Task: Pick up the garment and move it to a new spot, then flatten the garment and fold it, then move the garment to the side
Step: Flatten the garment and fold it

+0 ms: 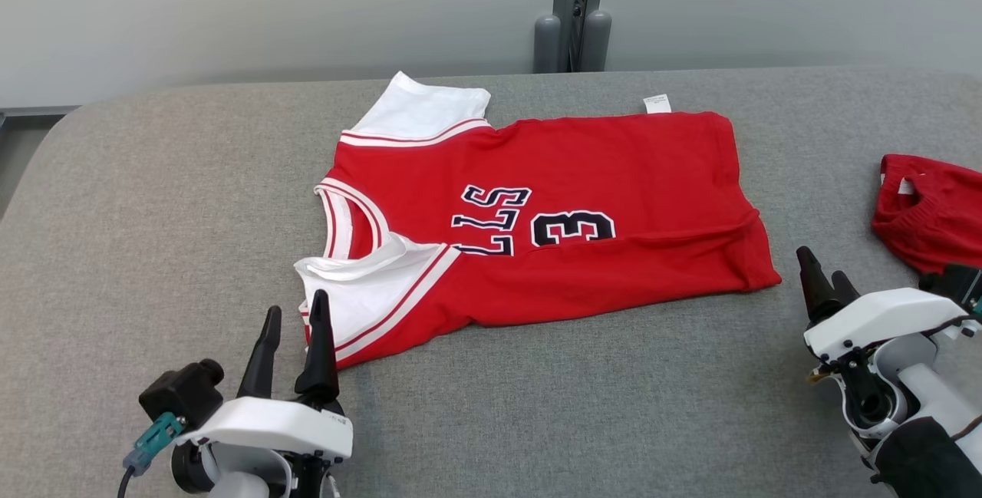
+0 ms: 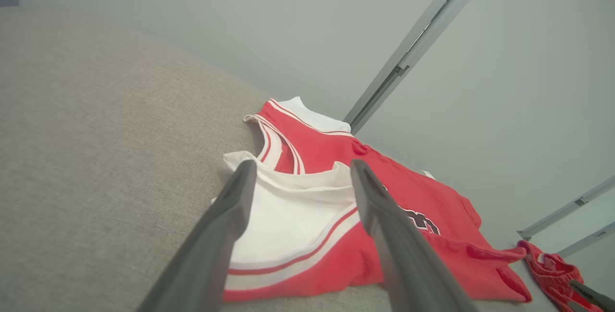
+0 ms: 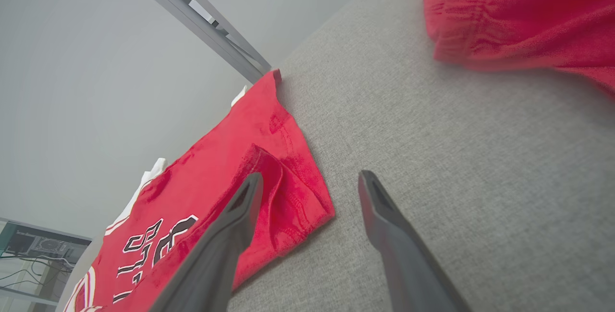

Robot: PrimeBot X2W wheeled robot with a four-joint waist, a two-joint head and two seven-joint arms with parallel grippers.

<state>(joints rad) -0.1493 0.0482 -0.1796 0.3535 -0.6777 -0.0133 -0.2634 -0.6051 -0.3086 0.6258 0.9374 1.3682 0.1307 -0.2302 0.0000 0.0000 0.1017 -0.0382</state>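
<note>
You had the garment (image 1: 552, 214), a red jersey with white sleeves, lying flat near the middle of the grey padded table (image 1: 153, 214). Its long axis ran across the head view. The neckline and sleeves pointed toward the robot's left and the hem toward its right, with the black lettering turned on its side. The near hem corner was rumpled into a fold. A white label (image 1: 657, 103) stuck out at the far edge.

Your left gripper (image 1: 295, 302) stood at the near white sleeve, fingers spread wide and holding nothing; contact with the cloth could not be confirmed. Your right gripper (image 1: 822, 264) stood just off the near hem corner, equally wide and empty.

A second red garment (image 1: 932, 210) lay apart at the table's right side.
</note>
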